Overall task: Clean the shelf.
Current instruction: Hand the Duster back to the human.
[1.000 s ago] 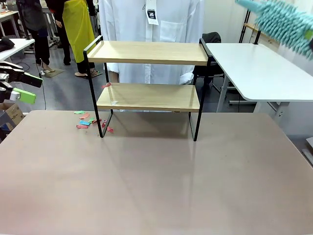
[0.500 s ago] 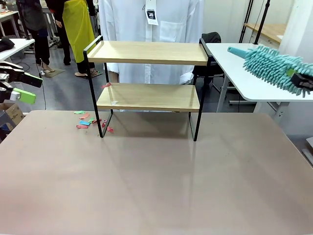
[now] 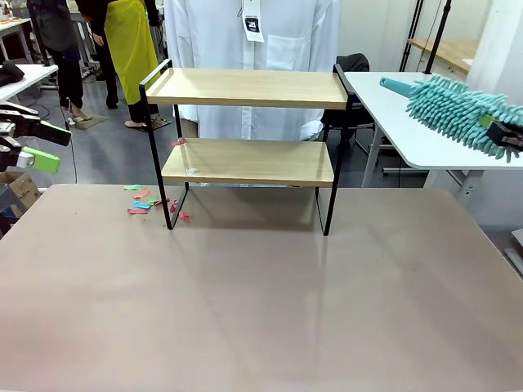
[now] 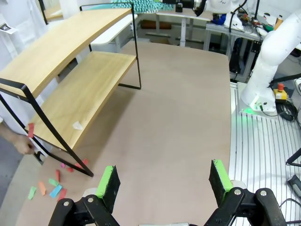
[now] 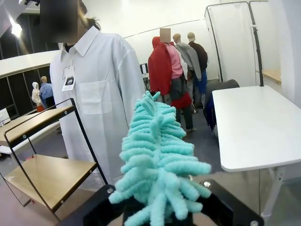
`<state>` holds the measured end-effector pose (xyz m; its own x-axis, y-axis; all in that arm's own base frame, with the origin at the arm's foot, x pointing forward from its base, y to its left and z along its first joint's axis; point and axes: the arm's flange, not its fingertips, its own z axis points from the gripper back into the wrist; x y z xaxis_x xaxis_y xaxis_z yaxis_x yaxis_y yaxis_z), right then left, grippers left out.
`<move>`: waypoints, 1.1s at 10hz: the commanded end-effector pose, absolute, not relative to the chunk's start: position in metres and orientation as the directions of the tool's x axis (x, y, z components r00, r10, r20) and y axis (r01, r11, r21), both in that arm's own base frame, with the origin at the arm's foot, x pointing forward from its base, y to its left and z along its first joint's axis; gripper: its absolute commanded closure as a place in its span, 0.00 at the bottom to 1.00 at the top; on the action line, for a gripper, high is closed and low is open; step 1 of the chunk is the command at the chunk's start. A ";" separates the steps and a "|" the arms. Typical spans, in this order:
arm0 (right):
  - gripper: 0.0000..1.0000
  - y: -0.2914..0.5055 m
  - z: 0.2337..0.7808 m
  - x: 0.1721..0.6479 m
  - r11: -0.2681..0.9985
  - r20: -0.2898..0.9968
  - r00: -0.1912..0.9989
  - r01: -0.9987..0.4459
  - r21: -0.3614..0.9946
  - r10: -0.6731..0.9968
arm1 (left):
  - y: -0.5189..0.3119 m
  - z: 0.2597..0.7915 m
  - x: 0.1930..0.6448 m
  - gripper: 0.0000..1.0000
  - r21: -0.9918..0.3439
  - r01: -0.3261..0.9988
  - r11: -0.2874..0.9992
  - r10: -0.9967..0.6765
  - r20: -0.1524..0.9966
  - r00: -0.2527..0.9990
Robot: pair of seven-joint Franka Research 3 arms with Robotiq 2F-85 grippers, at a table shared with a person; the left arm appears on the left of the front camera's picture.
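The shelf stands at the far middle of the beige table, with two light boards in a black frame. It also shows in the left wrist view and in the right wrist view. A small white scrap lies on its lower board. A red scrap hangs at its left end, by a person's hand. My right gripper is shut on a teal fluffy duster, held at the far right above the white table. My left gripper hovers open at the far left, its green pads wide apart.
Coloured paper scraps lie on the beige table by the shelf's left foot. A person in a white shirt stands right behind the shelf. A white table adjoins at the right. My right arm's base stands beyond the table edge.
The duster in my right gripper swung down from the upper right corner to just above the white table, then held still. My left gripper has not moved.
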<state>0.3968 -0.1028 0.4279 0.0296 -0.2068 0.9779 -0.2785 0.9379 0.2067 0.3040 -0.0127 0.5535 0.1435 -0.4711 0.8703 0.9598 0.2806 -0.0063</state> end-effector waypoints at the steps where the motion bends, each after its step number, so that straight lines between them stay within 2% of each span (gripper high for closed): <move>1: 0.83 -0.102 0.432 0.396 0.941 0.980 0.024 -0.274 0.199 -0.200 | -0.015 0.554 0.306 0.00 0.009 0.964 0.266 -0.453 0.884 0.116; 11: 0.83 -0.102 0.432 0.396 0.941 0.980 0.024 -0.274 0.199 -0.200 | -0.015 0.554 0.306 0.00 0.009 0.964 0.266 -0.453 0.884 0.116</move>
